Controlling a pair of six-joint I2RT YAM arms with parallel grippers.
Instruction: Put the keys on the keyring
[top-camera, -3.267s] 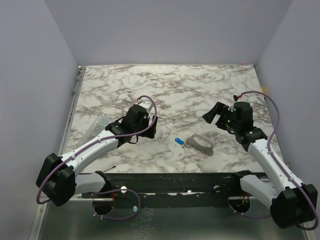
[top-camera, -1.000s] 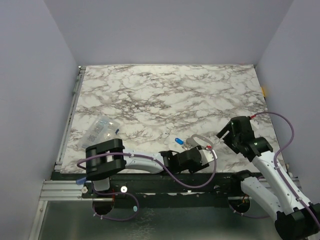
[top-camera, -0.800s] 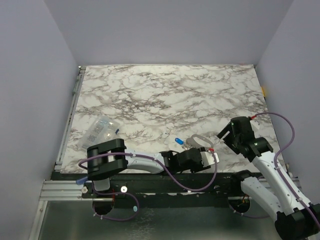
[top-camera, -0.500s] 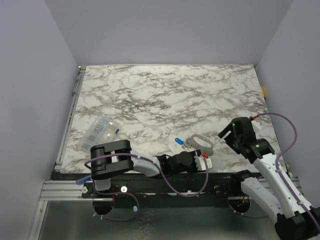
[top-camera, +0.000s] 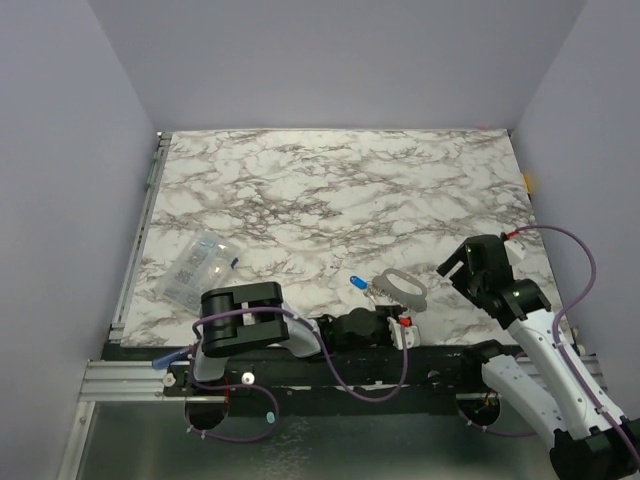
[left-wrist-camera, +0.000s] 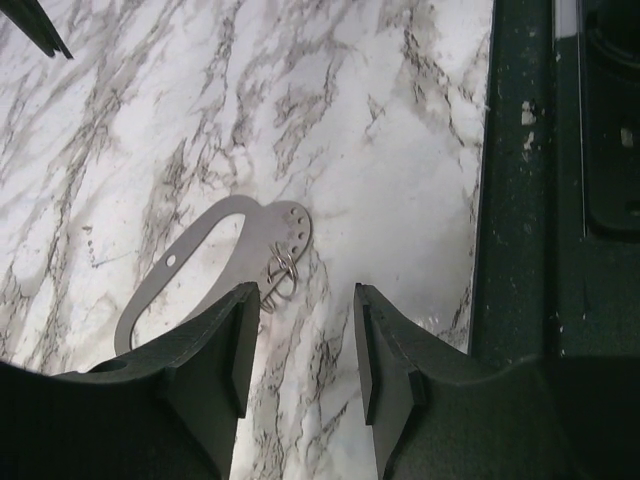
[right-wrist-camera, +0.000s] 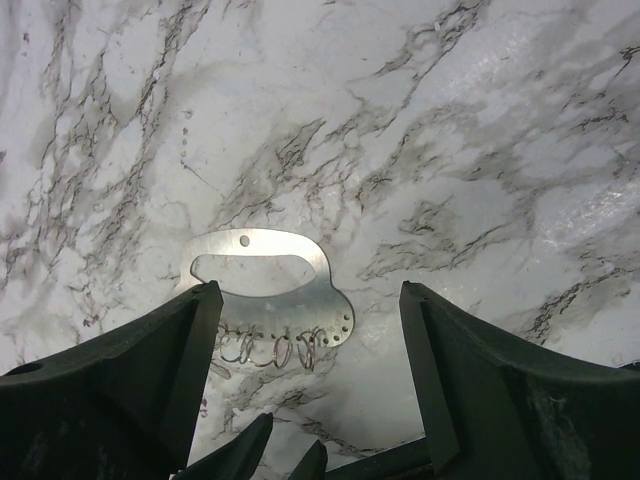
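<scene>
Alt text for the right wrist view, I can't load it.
The grey keyring, a flat D-shaped plate with a slot and a row of small holes, lies on the marble table, framed by the dark fingers of the open right gripper. Small wire rings sit along its holed edge.

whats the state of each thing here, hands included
keyring: flat on the table, unheld, small wire loops at its holes
blue key: lying on the table beside the keyring, unheld
clear plastic packet: lying flat, untouched
left hand: open, empty, near the keyring
right hand: open, empty, facing the keyring
</scene>
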